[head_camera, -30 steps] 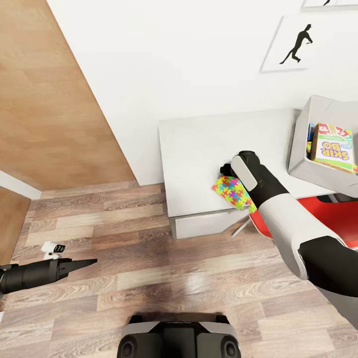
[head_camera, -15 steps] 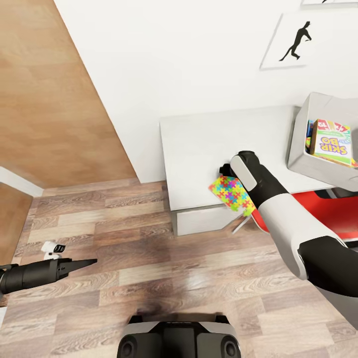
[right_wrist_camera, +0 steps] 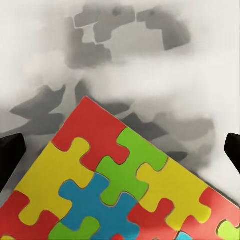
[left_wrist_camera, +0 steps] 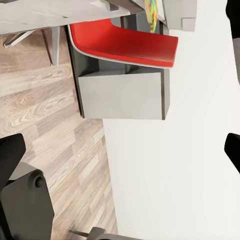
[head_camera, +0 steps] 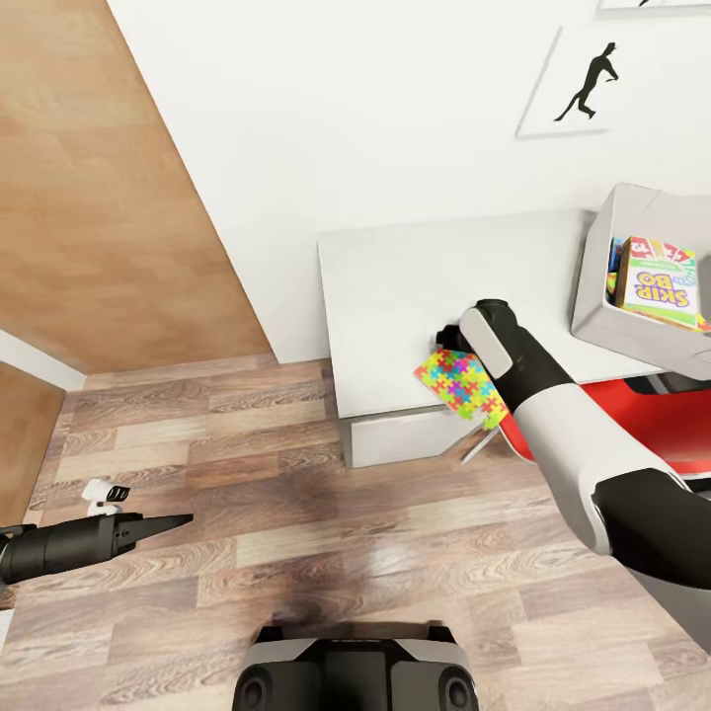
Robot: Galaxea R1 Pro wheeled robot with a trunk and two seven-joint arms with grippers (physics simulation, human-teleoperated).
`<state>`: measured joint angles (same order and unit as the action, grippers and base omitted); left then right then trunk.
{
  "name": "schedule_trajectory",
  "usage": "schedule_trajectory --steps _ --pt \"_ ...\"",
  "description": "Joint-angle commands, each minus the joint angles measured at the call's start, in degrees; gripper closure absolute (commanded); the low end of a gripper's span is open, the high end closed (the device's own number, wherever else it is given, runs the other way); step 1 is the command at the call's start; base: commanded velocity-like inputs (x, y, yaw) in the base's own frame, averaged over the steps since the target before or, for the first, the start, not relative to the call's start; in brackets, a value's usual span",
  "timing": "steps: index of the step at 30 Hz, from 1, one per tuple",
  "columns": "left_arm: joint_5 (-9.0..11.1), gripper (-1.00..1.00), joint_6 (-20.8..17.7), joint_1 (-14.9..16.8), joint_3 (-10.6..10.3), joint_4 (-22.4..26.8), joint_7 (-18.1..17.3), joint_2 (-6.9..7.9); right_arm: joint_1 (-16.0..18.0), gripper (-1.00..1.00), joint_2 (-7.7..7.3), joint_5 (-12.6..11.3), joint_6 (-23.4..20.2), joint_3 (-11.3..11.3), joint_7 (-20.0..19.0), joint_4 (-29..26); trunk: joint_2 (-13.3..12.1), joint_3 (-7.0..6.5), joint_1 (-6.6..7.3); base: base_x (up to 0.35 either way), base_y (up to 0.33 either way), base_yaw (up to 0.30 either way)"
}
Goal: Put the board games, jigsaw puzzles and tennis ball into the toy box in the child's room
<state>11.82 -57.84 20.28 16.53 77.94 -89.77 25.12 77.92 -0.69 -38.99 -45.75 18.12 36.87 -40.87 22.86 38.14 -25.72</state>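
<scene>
One jigsaw puzzle, a thin mat of bright pieces, lies at the front edge of the light grey table, its corner hanging past the edge. My right gripper is just behind it, mostly hidden by my wrist. In the right wrist view the puzzle lies below my open right gripper, whose fingertips stand wide apart. The grey toy box stands at the table's right end with the "SKIP BO" board game inside. My left gripper hangs low over the floor, open.
A red chair is tucked under the table, also seen from the left wrist. A wooden door stands at the left by the white wall. A silhouette print hangs above the table. Wood-plank floor lies before my base.
The head view has shifted slightly. My right arm and the puzzle have shifted slightly toward the table's front edge.
</scene>
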Motion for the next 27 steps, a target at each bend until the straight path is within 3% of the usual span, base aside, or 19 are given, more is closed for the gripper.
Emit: schedule_trajectory --steps 1,6,10,16,27 --pt "0.0 -1.0 -0.6 0.0 0.0 0.0 -0.2 0.02 0.0 -1.0 -0.09 -0.6 -0.1 -0.2 0.5 2.7 0.1 0.08 -0.06 0.0 0.0 0.0" --pt "0.0 -1.0 -0.6 0.0 0.0 0.0 -0.2 0.01 0.1 -1.0 0.0 -0.5 -0.1 -3.4 0.5 2.3 0.1 0.08 -0.06 0.0 0.0 0.0" --pt "0.0 -1.0 -0.6 0.0 0.0 0.0 -0.2 0.02 0.1 -1.0 -0.03 -0.5 -0.1 -4.5 0.7 0.3 0.1 0.08 -0.06 0.0 0.0 0.0" --pt "0.0 -1.0 -0.6 0.0 0.0 0.0 -0.2 0.02 0.0 -1.0 -0.28 -0.5 -0.9 -4.9 1.1 -9.1 0.1 0.08 -0.06 0.0 0.0 0.0" --pt "0.0 -1.0 -0.6 0.0 0.0 0.0 -0.2 0.02 -0.1 -1.0 -0.4 -0.6 -1.0 -5.0 1.2 -11.2 0.1 -0.49 -0.06 0.0 0.0 -0.09"
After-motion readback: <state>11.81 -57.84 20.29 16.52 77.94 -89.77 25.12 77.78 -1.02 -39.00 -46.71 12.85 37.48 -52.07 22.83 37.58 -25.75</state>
